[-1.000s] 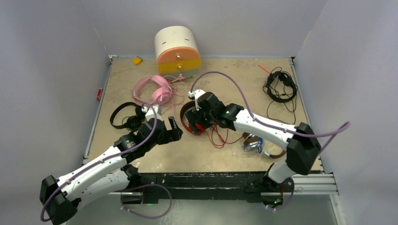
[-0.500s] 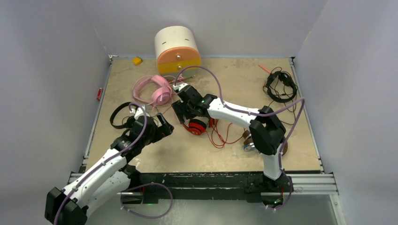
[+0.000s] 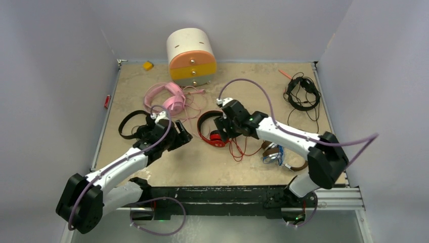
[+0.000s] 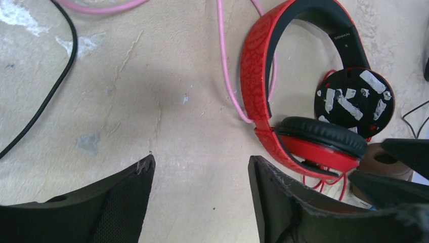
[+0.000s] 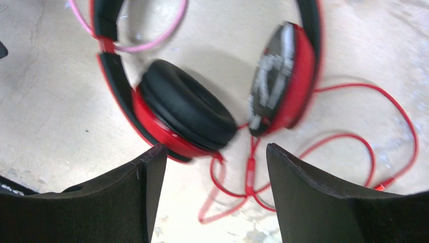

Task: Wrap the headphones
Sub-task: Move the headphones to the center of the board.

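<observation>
Hovering over the table (image 4: 152,91), the left gripper (image 4: 200,164) has its jaws parted, with only bare surface between them. The red headphones (image 4: 258,76) lie ahead and to the right of its right finger, and a pink cable (image 4: 222,61) runs alongside the headband. The right gripper (image 5: 215,152) is likewise spread wide and grips nothing. The two ear cups sit just ahead of its jaws, and loops of the red cable (image 5: 354,136) lie in the gap between its fingers.

Red plastic headband headphones (image 3: 217,138) centre of stone-look desk (image 3: 243,81). Pink headband headphones (image 3: 174,101) behind-left. Rounded drawer box (image 3: 191,58) at back edge. Black headband headphones (image 3: 140,132) left, second black headphones (image 3: 296,91) back-right, brown headphones (image 3: 273,151) front-right.
</observation>
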`<state>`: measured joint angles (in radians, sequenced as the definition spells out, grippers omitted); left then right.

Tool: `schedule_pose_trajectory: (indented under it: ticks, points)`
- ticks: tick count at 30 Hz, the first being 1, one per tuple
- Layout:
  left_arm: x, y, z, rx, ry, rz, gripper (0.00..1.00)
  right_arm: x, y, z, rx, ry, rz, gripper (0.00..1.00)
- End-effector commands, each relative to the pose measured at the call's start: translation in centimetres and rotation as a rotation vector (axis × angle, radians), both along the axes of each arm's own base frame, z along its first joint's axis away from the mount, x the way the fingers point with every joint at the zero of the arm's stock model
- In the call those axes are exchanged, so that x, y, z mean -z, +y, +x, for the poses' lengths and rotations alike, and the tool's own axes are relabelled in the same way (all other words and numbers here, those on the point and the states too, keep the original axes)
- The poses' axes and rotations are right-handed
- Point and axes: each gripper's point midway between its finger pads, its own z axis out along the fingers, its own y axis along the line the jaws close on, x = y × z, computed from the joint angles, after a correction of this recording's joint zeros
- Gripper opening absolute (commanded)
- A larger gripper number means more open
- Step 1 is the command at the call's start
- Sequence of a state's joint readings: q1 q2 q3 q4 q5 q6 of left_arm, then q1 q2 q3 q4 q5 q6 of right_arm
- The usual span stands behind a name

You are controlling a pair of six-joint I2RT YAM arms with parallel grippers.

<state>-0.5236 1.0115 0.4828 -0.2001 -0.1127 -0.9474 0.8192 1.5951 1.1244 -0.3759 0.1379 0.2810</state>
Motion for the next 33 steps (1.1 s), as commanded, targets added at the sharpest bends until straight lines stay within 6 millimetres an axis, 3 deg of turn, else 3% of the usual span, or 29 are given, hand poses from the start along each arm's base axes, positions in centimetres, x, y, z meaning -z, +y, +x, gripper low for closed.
schedule_pose_trajectory:
  ticks: [1,7,14,21,25,29,33]
  points:
    - [-2.8,-1.8,3.2,0.027,-0.108,-0.05,0.63,-1.5,-2.6,-0.3,0.056,-0.019,0.016,0.76]
    - [-2.4,-2.1,5.3,0.022,-0.089,-0.04,0.59,-5.4,1.5,0.9,-0.127,-0.11,0.165,0.79]
    - [-2.3,-0.9,7.4,-0.003,-0.091,-0.119,0.51,-7.5,6.6,2.2,-0.268,-0.139,0.201,0.67]
    - [-0.7,-0.9,8.4,0.011,-0.062,-0.117,0.47,-5.6,10.7,3.3,-0.304,-0.095,0.182,0.52]
    - [0.3,-0.7,8.7,0.006,-0.038,-0.114,0.46,-3.6,11.9,3.5,-0.287,-0.052,0.172,0.49]
    - [1.0,-0.8,8.9,0.01,-0.015,-0.117,0.36,-1.7,12.3,3.7,-0.24,-0.045,0.13,0.46]
    - [1.3,-0.7,8.8,0.01,-0.009,-0.112,0.2,-0.1,12.2,4.0,-0.196,-0.049,0.088,0.45]
